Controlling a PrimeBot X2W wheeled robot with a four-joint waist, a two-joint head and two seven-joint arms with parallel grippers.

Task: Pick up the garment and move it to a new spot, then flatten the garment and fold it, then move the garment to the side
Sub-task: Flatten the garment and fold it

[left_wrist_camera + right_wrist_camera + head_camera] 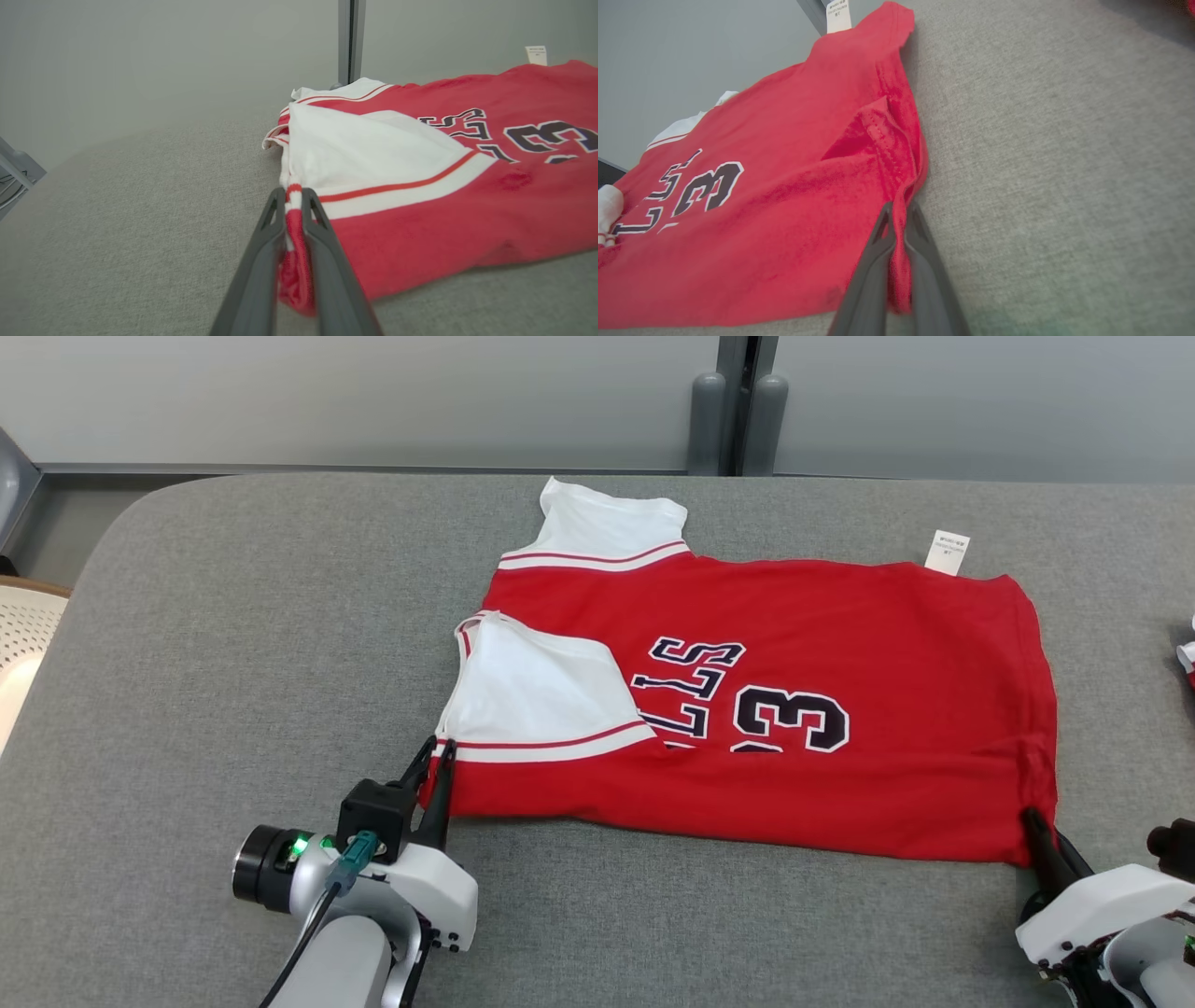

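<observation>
The garment (803, 644) is a red jersey with white sleeves, dark lettering and a number. It lies spread flat across the grey table (233, 644), one sleeve folded over its front. My left gripper (440, 747) is shut on the near left corner of the garment (420, 219), at the shoulder seam; the left gripper (293, 191) pinches red and white cloth between its fingers. My right gripper (1030, 817) is shut on the near right hem corner. In the right wrist view the right gripper (900, 207) clamps the red hem of the garment (784, 196).
A white label (947, 552) sticks out from the jersey's far edge. A small red and white thing (1187, 658) lies at the table's right edge. A pale perforated chair (23, 625) stands at the left. A grey wall with a post (738, 411) runs behind.
</observation>
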